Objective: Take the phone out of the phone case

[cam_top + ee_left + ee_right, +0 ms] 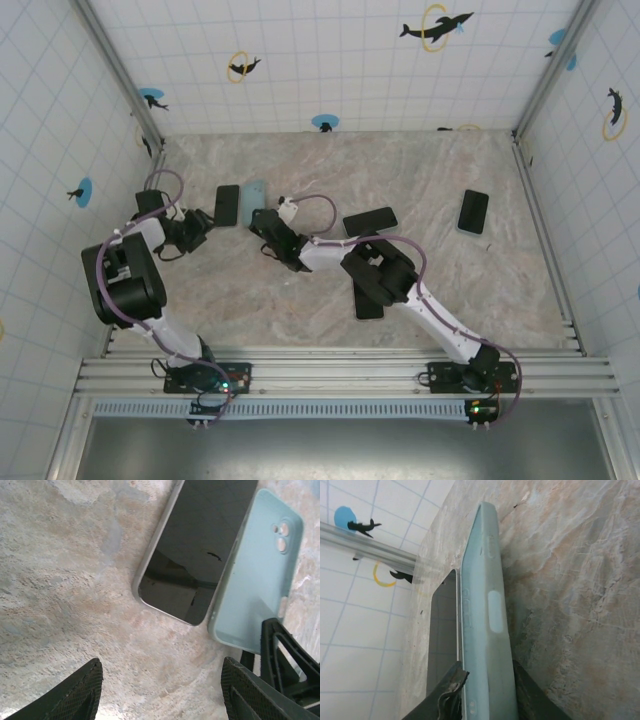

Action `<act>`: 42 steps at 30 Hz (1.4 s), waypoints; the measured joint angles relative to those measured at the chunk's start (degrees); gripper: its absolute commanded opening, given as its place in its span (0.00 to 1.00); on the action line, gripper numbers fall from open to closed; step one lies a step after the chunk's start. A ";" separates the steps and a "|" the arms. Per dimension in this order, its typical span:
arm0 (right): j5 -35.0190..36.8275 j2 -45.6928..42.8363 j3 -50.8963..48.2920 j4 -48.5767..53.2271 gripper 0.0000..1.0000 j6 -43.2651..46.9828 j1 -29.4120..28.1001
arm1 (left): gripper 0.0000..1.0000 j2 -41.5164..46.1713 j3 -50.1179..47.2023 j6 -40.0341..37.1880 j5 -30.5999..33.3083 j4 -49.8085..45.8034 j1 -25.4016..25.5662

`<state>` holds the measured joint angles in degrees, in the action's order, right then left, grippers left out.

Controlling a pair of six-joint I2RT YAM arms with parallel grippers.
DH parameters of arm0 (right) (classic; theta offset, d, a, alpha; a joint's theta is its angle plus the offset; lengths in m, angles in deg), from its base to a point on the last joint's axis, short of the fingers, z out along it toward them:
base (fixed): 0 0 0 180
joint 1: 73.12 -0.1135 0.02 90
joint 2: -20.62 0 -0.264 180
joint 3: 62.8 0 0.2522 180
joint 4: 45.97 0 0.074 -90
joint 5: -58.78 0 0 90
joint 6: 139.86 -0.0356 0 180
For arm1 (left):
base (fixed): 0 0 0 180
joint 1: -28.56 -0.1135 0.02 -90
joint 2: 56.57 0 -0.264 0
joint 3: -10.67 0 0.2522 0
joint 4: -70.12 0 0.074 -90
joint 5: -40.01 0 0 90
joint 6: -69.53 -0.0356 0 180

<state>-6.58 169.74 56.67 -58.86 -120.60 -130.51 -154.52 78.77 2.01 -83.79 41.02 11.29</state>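
Note:
A black phone [195, 555] lies screen up on the marble table, also visible from above [227, 205]. Right beside it is the light blue phone case [257, 570], open inner side showing with two round camera openings, its edge touching the phone's long side. My right gripper [490, 700] is opening at the near end of the case [487, 630], which stands tilted on its edge next to the phone [442, 635]. From above, that gripper [268, 226] sits just below the case [256, 194]. My left gripper [162, 690] is open above bare table just short of the phone, nothing between its fingers.
Other dark phones lie on the table: one at centre [370, 220], one at right [473, 211], one under the right arm [368, 300]. Tiled walls enclose the table [420, 180].

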 measured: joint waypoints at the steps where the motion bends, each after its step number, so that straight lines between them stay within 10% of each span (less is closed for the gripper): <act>1: -0.02 0.00 0.00 0.11 0.39 0.57 0.00 | 0.64 0.50 -0.15 0.00 -0.07 -0.09 0.13; 11: -0.59 -2.51 0.55 6.43 0.71 9.77 0.26 | 0.72 4.90 -0.44 0.07 -0.17 -1.11 2.82; 24: -5.77 -22.91 -9.90 16.63 0.89 29.70 3.48 | 0.79 11.87 -2.69 0.04 -1.86 -1.33 5.16; 42: -31.76 -60.89 -48.39 22.62 0.99 69.92 28.13 | 0.98 15.56 -4.07 1.95 -2.34 1.77 19.82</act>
<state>-38.33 108.85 8.28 -36.24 -50.68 -102.38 -138.96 74.71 3.96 -86.13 42.79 31.11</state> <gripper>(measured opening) 0.998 0.974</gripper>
